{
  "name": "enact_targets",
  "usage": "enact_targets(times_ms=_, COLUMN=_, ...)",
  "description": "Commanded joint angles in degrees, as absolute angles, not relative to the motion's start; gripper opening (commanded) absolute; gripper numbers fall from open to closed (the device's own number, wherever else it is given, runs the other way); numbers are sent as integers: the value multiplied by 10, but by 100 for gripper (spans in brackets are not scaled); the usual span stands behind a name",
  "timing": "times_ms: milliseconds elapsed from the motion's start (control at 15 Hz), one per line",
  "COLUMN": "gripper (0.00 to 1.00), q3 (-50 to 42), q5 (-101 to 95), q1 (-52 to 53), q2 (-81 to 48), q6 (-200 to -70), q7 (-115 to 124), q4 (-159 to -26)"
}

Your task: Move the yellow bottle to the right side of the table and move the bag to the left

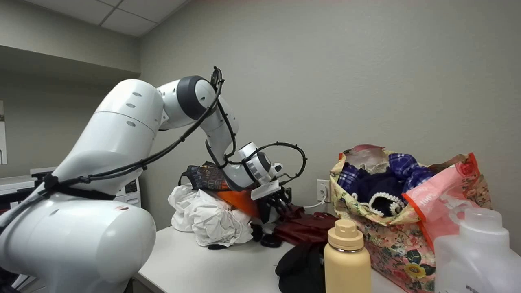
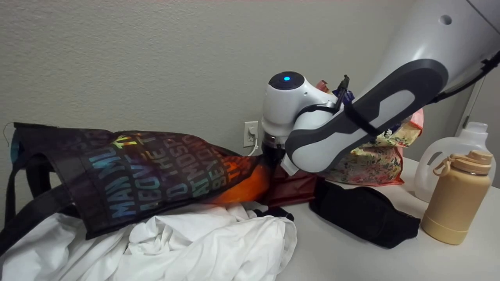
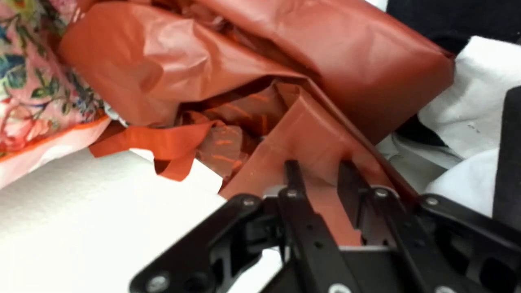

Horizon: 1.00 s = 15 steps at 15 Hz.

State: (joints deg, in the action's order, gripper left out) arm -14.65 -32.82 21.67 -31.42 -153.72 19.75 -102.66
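I have the hand (image 3: 319,175) at crumpled red material (image 3: 313,132), fingers apart, gap showing; can't tell if they touch it. Yellow bottle (image 2: 455,201) stands upright on the desk (image 2: 336,257), near a black pouch (image 2: 363,214). Orange-and-black bag (image 2: 156,175) lies on white cloth (image 2: 218,246), well apart from the bottle.

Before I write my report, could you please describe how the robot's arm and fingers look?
The arm is glossy white and rounded, with dark grey bands. Black cables run along its outside and loop near its end. In an exterior view, a dark round cap carries a blue light. The fingers are slim and black, with round silvery screw heads behind them.
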Motion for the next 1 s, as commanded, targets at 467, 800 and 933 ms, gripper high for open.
enact_targets(times_ms=467, gripper=100, q3=32, q5=-251, q1=37, q2=-207, q6=-1561, q7=-240, q4=-1125)
enact_targets(times_ms=800, gripper=100, q3=43, q5=-258, q1=29, q2=-225, q6=-1577, q7=-299, q4=-1143)
enact_targets(times_ms=933, gripper=100, q3=8, q5=-308, q1=60, q2=-237, q6=-1605, q7=-237, q4=-1139)
